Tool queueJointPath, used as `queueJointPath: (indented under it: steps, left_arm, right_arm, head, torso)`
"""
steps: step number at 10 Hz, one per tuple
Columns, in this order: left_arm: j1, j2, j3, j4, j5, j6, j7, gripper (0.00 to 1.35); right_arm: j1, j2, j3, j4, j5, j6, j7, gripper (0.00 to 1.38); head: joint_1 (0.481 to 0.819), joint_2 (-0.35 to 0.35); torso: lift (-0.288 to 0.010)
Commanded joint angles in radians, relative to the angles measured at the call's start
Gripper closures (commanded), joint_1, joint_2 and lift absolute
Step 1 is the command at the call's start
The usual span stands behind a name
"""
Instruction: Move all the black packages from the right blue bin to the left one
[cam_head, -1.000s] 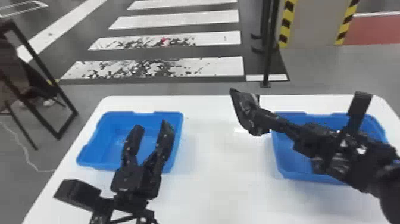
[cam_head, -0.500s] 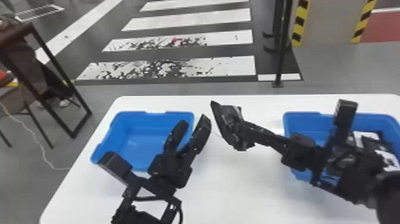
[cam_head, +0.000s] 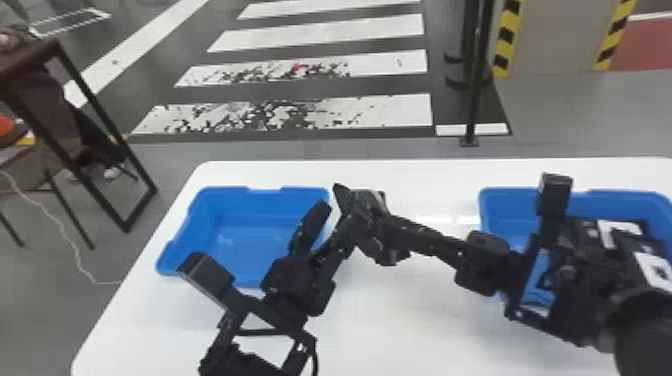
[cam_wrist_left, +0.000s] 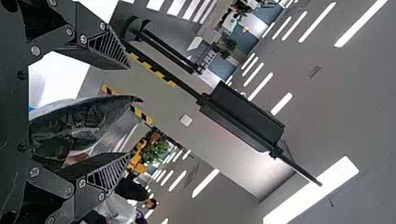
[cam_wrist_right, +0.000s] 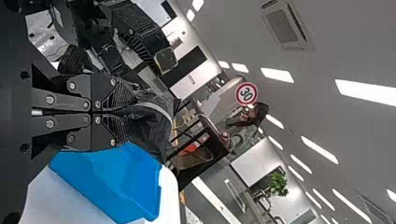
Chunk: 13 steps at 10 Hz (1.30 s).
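- Black package (cam_head: 372, 201), gripped by your right end effector (cam_head: 395, 229), near your left end effector (cam_head: 337, 219).
- Right blue bin (cam_head: 607, 202), partly behind your right arm.

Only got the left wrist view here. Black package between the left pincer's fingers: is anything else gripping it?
Observer: Yes, the right pincer is shut on the package in the right wrist view.
Operator: Is it over the left bin?
Observer: No. In the head view it appears to the right of the left bin.
Operator: Anything in the right bin?
Observer: Yes, dark items with white patches show inside the right bin.
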Motion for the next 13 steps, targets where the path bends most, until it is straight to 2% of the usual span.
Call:
queueJointPath:
  steps: [1,3,4,5,6,7,8,10,12,13]
  left_arm:
    - [-0.002,0.004,-0.015,0.000,0.003,0.003,0.000,0.42]
    - [-0.007,0.007,-0.021,-0.005,0.003,0.047,-0.008,0.42]
    - [-0.007,0.007,-0.017,-0.007,-0.013,0.040,-0.008,0.51]
    - [0.001,0.007,-0.011,-0.015,-0.025,0.037,-0.006,0.88]
    - [0.015,0.006,-0.011,-0.017,-0.021,-0.029,0.006,0.98]
    - [0.033,0.001,-0.009,-0.020,-0.025,-0.081,0.032,1.03]
    - [0.050,0.000,0.001,-0.032,-0.023,-0.049,0.051,1.22]
    - [0.055,0.001,0.011,-0.074,-0.055,0.032,0.055,1.22]
    - [0.052,0.004,0.011,-0.096,-0.087,0.052,0.052,1.22]
    - [0.052,0.004,0.013,-0.098,-0.087,0.037,0.054,1.22]
  right_arm:
    - [-0.013,-0.001,0.026,0.006,-0.009,0.001,-0.002,1.14]
    - [-0.020,-0.001,0.037,0.010,-0.017,0.001,-0.007,1.14]
    - [-0.023,-0.001,0.037,0.010,-0.021,0.001,-0.007,1.14]
    - [-0.025,-0.001,0.037,0.008,-0.021,0.001,-0.007,1.14]
    - [-0.025,-0.001,0.037,0.008,-0.023,-0.001,-0.007,1.14]
    - [-0.025,-0.001,0.037,0.010,-0.025,-0.004,-0.007,1.14]
    - [-0.023,-0.001,0.037,0.018,-0.037,-0.014,-0.007,1.14]
    - [-0.040,0.003,0.037,0.033,-0.039,-0.033,-0.015,1.14]
    - [-0.067,0.008,0.037,0.055,-0.045,-0.063,-0.022,1.11]
    - [-0.074,0.011,0.037,0.074,-0.061,-0.090,-0.024,0.88]
  head:
    - [0.695,0.222]
    - [0.695,0.224]
    - [0.695,0.219]
    - [0.695,0.217]
    - [0.695,0.220]
    - [0.695,0.231]
    - [0.695,0.241]
    - [0.695,0.258]
    - [0.695,0.242]
    - [0.695,0.233]
  torso:
    - [-0.140]
    - [-0.140]
    - [-0.140]
    - [-0.140]
    - [-0.140]
    - [-0.140]
    - [-0.140]
    - [-0.140]
    - [-0.140]
    - [-0.140]
